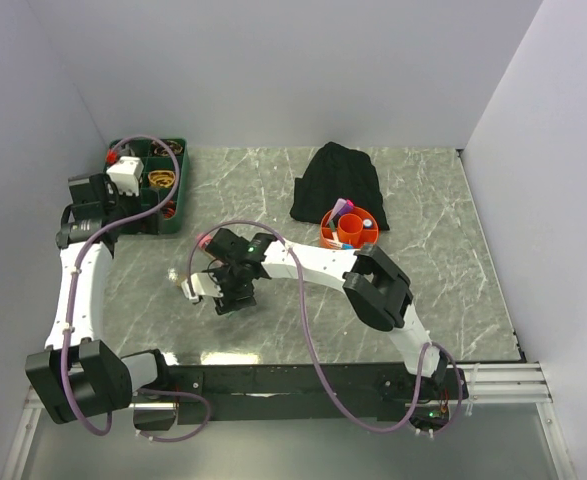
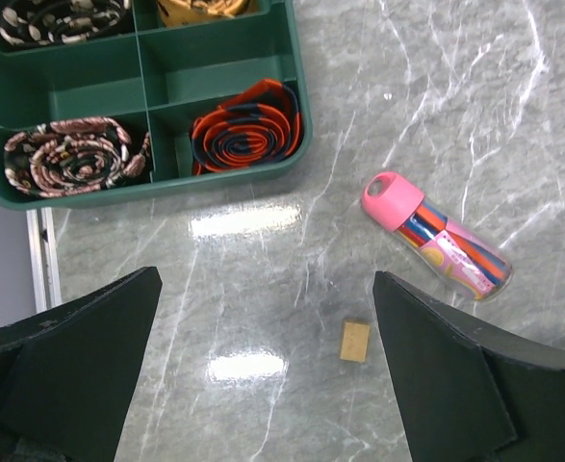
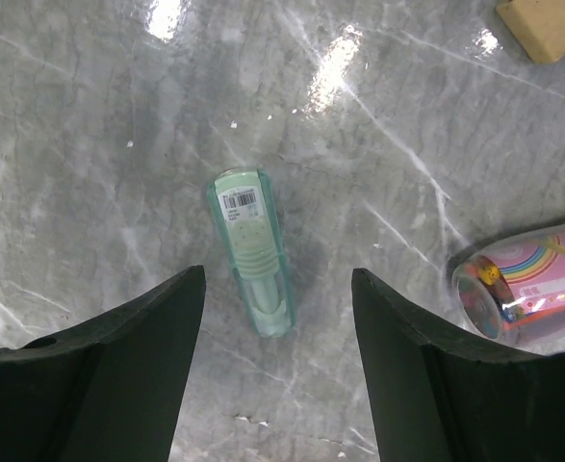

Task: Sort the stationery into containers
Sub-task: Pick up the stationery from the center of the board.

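Right fingers (image 3: 147,356) apart, either side of pale green tube (image 3: 253,252) lying flat on tabletop (image 3: 118,115), tan eraser (image 2: 355,341) and pink-capped pen tube (image 2: 438,238) just beyond, orange tub (image 1: 323,228) to right, left fingers (image 2: 80,356) wide apart above tabletop, just before green tray (image 2: 296,96).

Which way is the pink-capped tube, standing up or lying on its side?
Lying on its side: in the left wrist view the tube shows its whole length flat on the table, pink cap toward the green tray.
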Tool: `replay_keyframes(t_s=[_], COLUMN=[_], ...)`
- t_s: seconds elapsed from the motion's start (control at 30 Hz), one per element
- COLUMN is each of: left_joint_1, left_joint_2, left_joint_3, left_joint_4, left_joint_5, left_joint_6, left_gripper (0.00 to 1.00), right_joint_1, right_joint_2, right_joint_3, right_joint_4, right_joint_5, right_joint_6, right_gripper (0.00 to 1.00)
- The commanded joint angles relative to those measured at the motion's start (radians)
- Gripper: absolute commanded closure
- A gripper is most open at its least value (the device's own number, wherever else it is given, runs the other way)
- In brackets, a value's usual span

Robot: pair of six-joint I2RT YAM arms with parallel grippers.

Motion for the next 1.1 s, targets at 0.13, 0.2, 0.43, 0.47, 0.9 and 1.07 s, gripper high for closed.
replay_keyframes(t_s=[0.13,0.2,0.43,0.47,0.9,1.07], left_joint_1=[0.002,-0.001,0.002,0.002,0.002,0.001], left_joint_2=[-0.035,-0.038,-0.04,-0.04,-0.018,0.002], left_joint_3=[-0.022,-0.023,-0.019,-0.02,0.01,0.066], left_joint_4=[0.026,0.026,0.016,0.017,0.028,0.026], left_joint_5=[0.011,0.008,0.003,0.003,0.052,0.084], left_joint_6=[-0.003,-0.003,0.003,0.004,-0.014,-0.005], left_gripper=[0.01,0.01,0.01,0.01,0.01,0.0], right_joint_1=[0.022,0.031,0.04,0.04,0.027,0.01], right_joint_2=[0.056,0.07,0.092,0.086,0.037,-0.026], right_joint_3=[0.064,0.067,0.058,0.047,-0.048,-0.045], right_joint_4=[-0.01,-0.012,-0.032,-0.03,-0.125,-0.185], right_joint_5=[-0.006,-0.004,0.011,0.018,0.083,0.176], right_joint_6=[-0.022,-0.028,-0.035,-0.043,-0.055,-0.043], right_gripper=[0.3,0.33,0.41,0.43,0.78,0.95])
